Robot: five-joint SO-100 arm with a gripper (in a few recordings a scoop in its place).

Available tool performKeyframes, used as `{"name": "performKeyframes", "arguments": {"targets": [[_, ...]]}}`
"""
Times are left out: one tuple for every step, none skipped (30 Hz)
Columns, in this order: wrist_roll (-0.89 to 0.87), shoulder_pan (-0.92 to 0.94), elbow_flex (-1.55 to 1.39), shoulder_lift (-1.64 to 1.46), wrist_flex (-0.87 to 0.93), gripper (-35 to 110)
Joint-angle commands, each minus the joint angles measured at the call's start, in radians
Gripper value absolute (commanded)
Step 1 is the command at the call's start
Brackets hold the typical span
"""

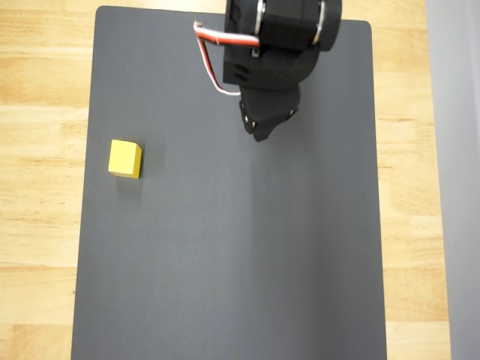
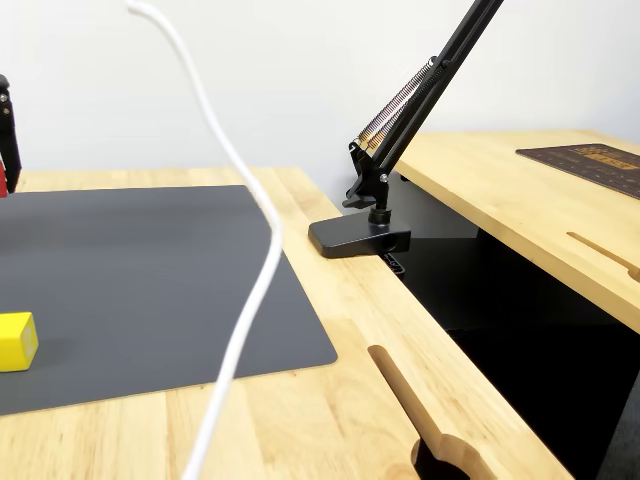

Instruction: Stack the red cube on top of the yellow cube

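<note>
One yellow cube sits bare at nine o'clock on the mat; stacking remains. The gripper at twelve possibly pinches something red, but I cannot tell.

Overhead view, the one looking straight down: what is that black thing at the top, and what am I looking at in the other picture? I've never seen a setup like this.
The black thing is a small robot arm. Its pointed end is the gripper, two fingers for picking things up. From above I cannot tell whether it is open, shut or holding anything.

It hangs over a dark grey mat on a wooden table. One yellow cube sits on the mat, apart from the gripper.

The other picture comes from a low camera beside the table. It shows the same yellow cube, a white cable up close, and a clamped black stand. A sliver of red at the left edge is too cropped to identify.
</note>
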State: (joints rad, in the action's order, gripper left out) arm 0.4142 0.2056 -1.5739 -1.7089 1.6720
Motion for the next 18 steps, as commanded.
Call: {"name": "performKeyframes", "arguments": {"targets": [[0.028,0.044,0.002,-0.054,0.026,0],[0.032,0.058,0.002,-0.06,0.029,0],[0.037,0.072,0.002,-0.064,0.031,0],[0.041,0.087,0.002,-0.067,0.032,0],[0.043,0.104,0.005,-0.067,0.034,0],[0.046,0.123,0.006,-0.069,0.034,0],[0.049,0.143,0.008,-0.071,0.034,0],[0.054,0.166,0.011,-0.074,0.034,0],[0.058,0.189,0.015,-0.075,0.035,0],[0.063,0.212,0.021,-0.075,0.037,0],[0.066,0.233,0.026,-0.075,0.037,0],[0.072,0.252,0.029,-0.074,0.034,0],[0.078,0.272,0.038,-0.071,0.034,0],[0.083,0.291,0.048,-0.066,0.034,0],[0.089,0.311,0.06,-0.06,0.034,0],[0.092,0.33,0.074,-0.052,0.034,0],[0.097,0.348,0.092,-0.037,0.034,0],[0.1,0.365,0.11,-0.018,0.035,0]]}}
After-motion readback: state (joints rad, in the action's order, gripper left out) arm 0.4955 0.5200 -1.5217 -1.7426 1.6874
